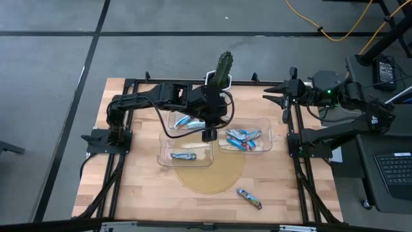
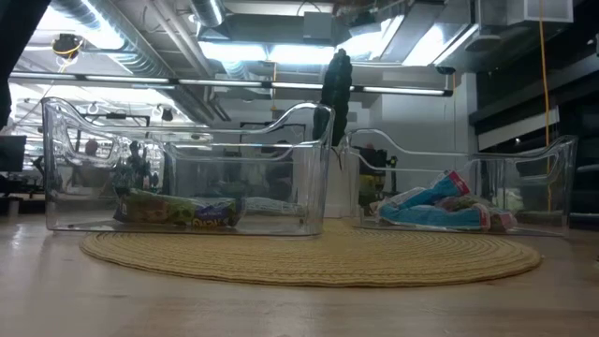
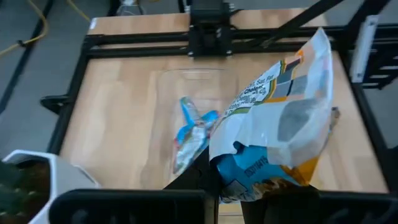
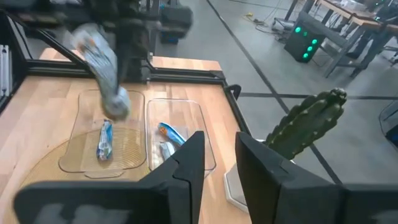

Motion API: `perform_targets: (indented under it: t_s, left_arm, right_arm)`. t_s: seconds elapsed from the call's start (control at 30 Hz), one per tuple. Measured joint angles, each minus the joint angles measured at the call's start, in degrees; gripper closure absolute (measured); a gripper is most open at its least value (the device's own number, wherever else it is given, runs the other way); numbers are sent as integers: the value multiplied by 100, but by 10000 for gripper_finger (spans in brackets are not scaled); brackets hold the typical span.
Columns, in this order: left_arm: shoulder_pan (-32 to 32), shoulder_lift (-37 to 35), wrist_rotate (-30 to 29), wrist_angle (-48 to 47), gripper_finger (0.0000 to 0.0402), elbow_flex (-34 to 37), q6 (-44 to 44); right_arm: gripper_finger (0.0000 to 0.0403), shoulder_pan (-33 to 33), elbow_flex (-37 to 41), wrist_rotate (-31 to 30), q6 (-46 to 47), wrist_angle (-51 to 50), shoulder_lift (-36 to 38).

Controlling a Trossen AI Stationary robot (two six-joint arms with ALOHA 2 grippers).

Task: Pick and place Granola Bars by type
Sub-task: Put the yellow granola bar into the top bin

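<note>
My left gripper (image 1: 209, 135) hangs over the middle of the table, between the three clear bins, and is shut on one granola bar (image 3: 273, 118) in a silver-white wrapper with blue and orange print. The far left bin (image 1: 187, 120) holds silver-blue bars. In the near left bin (image 1: 186, 154) lies one bar, silver-blue from above. The right bin (image 1: 245, 139) holds several blue bars (image 2: 435, 212). One more bar (image 1: 249, 198) lies flat on the wood near the table's near edge. My right gripper (image 4: 219, 168) waits open at the far right edge of the table. My left gripper pinches the granola bar between its two fingers at the wrapper's upper end (image 4: 93, 38), coming from above and pointing down. The bar hangs below the fingers, lifted clear above the bins (image 4: 107, 81). The crumpled wrapper hides the exact place of contact in the left wrist view.
A round woven mat (image 1: 209, 173) lies under the near sides of the bins. A cactus in a white pot (image 1: 222, 69) stands at the far edge, close to my left arm. Black frame rails (image 1: 122, 167) run along the table's edges. Bare wood shows left and right of the mat.
</note>
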State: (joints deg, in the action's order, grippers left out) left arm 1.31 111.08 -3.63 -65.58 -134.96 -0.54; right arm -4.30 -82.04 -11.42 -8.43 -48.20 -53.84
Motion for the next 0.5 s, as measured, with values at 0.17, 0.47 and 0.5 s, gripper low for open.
perform_targets:
  t_s: [0.17, 0.47, 0.5]
  left_arm:
    - [90, -170, 65, -68, 380, 9, -32]
    - [147, -391, 183, -632, 380, 11, -28]
    - [165, -407, 185, -712, 380, 11, -28]
  right_arm:
    - [309, -1, 0, -105, -159, -46, -15]
    - [309, -1, 0, -344, -829, -41, -147]
    - [309, -3, 0, -391, -885, -20, -178]
